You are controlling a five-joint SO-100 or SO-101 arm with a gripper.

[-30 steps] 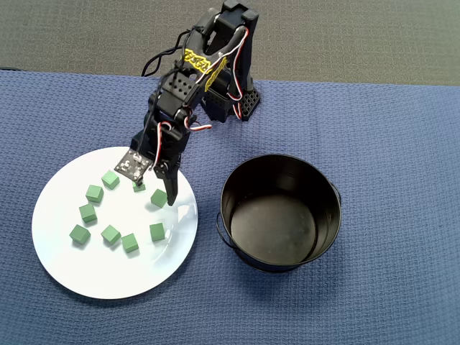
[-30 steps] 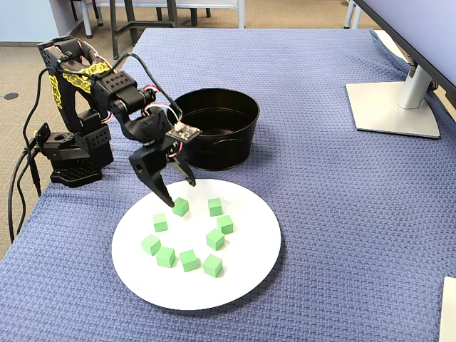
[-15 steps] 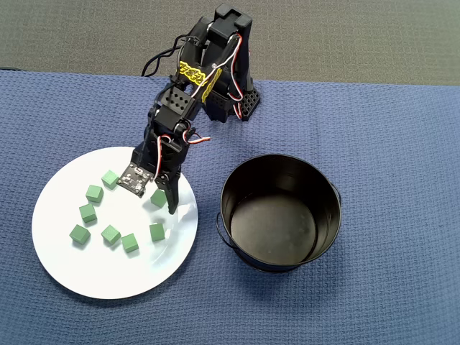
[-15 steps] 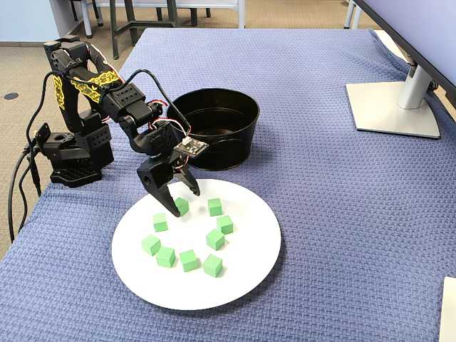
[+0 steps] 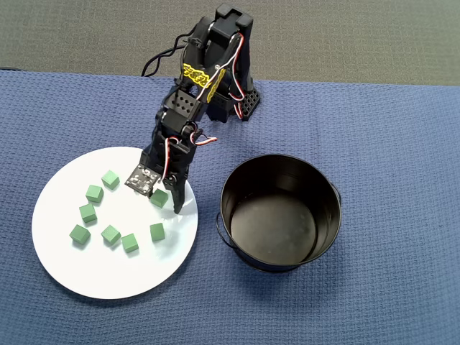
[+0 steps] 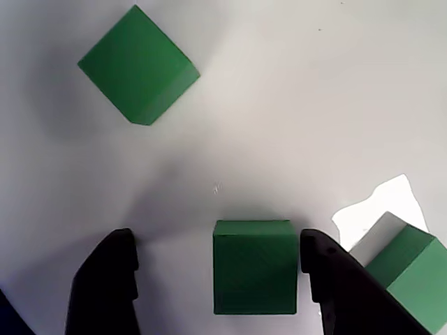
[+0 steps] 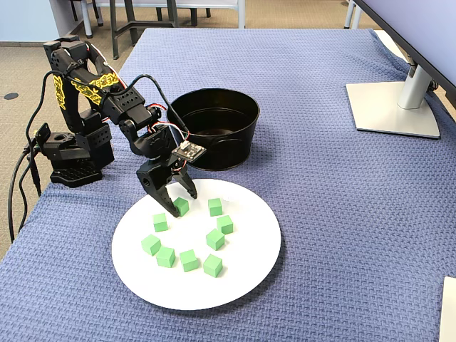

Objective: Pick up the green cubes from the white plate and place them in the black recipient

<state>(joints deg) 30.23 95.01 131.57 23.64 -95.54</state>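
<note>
Cube [image 6: 255, 266] sits between your tool [image 6: 218, 279] fingers, jaws apart, right one nearly touching: aligned to clamp. Black recipient [image 5: 280, 212] waits empty beside white plate [image 5: 154, 277].

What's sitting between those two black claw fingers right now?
One green cube sits on the white plate between the open gripper's fingers, nearer the right one in the wrist view.

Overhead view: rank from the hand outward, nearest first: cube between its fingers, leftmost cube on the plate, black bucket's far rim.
Measured from the hand:
1. Cube between the fingers, at the plate's right side.
2. Leftmost cube, lower left on the plate.
3. Black bucket's far rim, right of the plate.
</note>
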